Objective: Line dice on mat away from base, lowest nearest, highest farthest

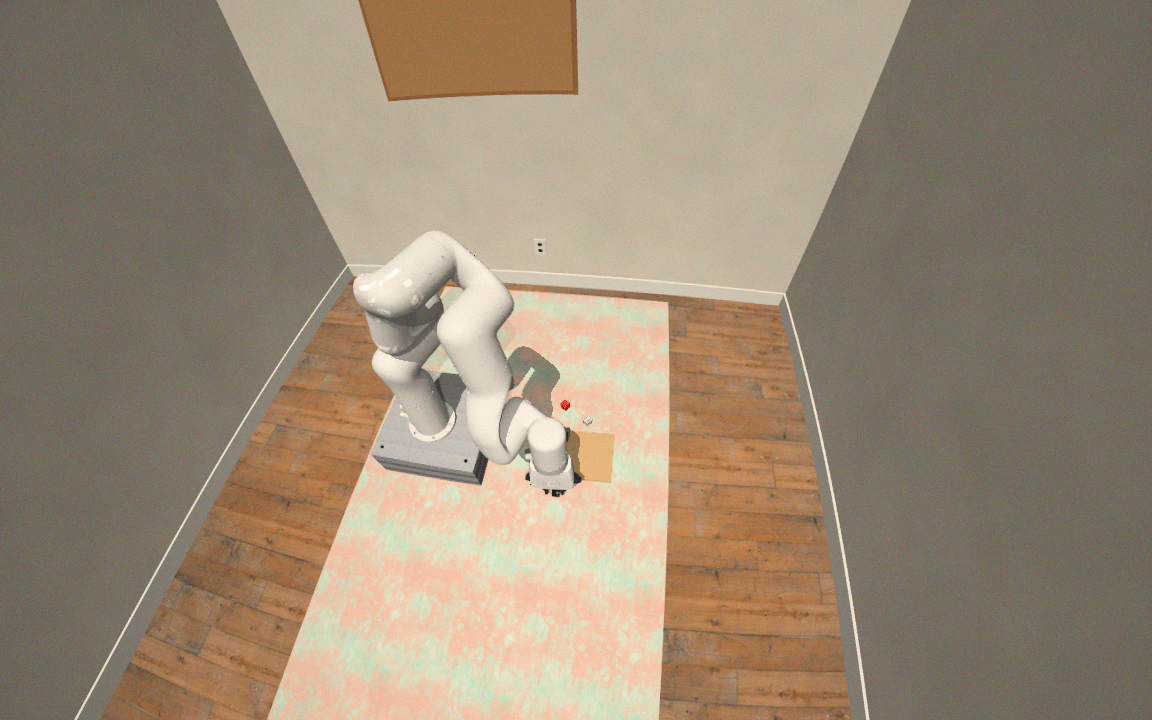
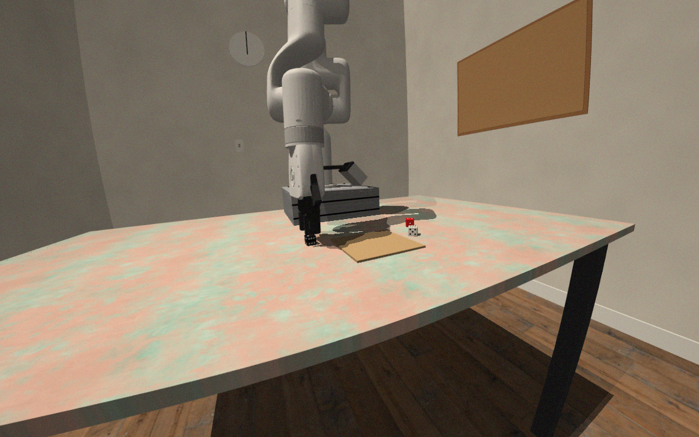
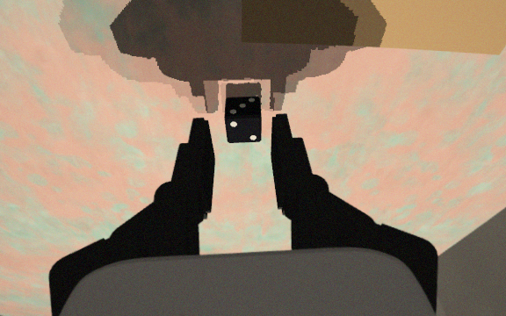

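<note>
A black die lies on the table just left of the tan mat. My gripper is open and points straight down over it. In the wrist view the die sits at the fingertips with a gap on each side. Its top shows two pips. A red die and a white die lie close together on the table, just off the mat's far edge. No die is on the mat.
The robot's grey base stands on the table behind the gripper. The arm's shadow falls across the mat's near corner. The table edge is far from the dice.
</note>
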{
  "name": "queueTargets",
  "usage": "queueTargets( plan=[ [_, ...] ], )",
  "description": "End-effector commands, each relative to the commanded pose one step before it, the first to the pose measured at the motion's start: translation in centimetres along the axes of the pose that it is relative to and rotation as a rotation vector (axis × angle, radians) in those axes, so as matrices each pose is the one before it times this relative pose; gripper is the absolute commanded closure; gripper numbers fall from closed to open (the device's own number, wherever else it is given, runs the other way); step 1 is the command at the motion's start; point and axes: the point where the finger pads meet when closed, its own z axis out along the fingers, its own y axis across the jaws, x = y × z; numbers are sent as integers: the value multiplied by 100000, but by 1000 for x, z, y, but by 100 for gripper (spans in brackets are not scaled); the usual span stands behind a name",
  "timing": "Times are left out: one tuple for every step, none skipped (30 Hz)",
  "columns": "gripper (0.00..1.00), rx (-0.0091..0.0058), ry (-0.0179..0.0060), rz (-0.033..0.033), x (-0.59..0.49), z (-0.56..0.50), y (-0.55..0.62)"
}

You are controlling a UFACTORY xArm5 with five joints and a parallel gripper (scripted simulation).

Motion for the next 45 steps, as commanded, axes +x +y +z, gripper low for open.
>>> queueTargets(
  plan=[
    [64,-262,-107,3,-45,-73,107],
    [64,0,0,0,0,0,0],
    [64,0,0,0,0,0,0],
    [64,0,0,0,0,0,0],
    [64,0,0,0,0,0,0],
    [64,0,0,0,0,0,0],
    [64,0,0,0,0,0,0],
    [64,0,0,0,0,0,0],
    [64,0,0,0,0,0,0],
    [64,0,0,0,0,0,0],
    [64,0,0,0,0,0,0],
    [64,0,0,0,0,0,0],
    [64,0,0,0,0,0,0],
    [64,0,0,0,0,1,0],
    [64,0,0,0,1,6,0],
    [64,0,0,0,2,14,1],
    [64,0,0,0,4,26,1],
    [64,0,0,0,6,40,2],
    [64,0,0,0,8,54,3],
    [64,0,0,0,11,70,3],
    [64,0,1,0,13,85,4],
    [64,0,1,0,16,100,4],
    [64,0,1,0,18,114,4],
    [64,0,0,0,0,0,0],
    [64,0,0,0,0,0,0],
    [64,0,1,0,20,126,4],
    [64,0,1,0,22,136,4],
    [64,-1,0,0,3,141,3],
    [64,-1,0,0,4,147,2],
    [64,-1,0,0,4,149,2],
    [64,-1,0,0,4,150,1],
    [64,-1,0,0,5,147,0],
    [64,-1,0,0,4,141,1],
    [64,0,0,0,3,133,3],
    [64,0,0,0,3,123,2],
    [64,0,0,0,3,112,1],
    [64,0,0,0,2,98,1],
    [64,0,0,0,2,84,0],
    [64,0,0,0,2,69,0],
    [64,0,0,0,2,54,0],
    [64,0,0,0,0,0,0],
    [64,0,0,0,0,0,0],
    [64,0,0,0,1,39,0],
    [64,0,0,0,1,26,0],
    [64,0,0,0,0,14,0]
  ],
)
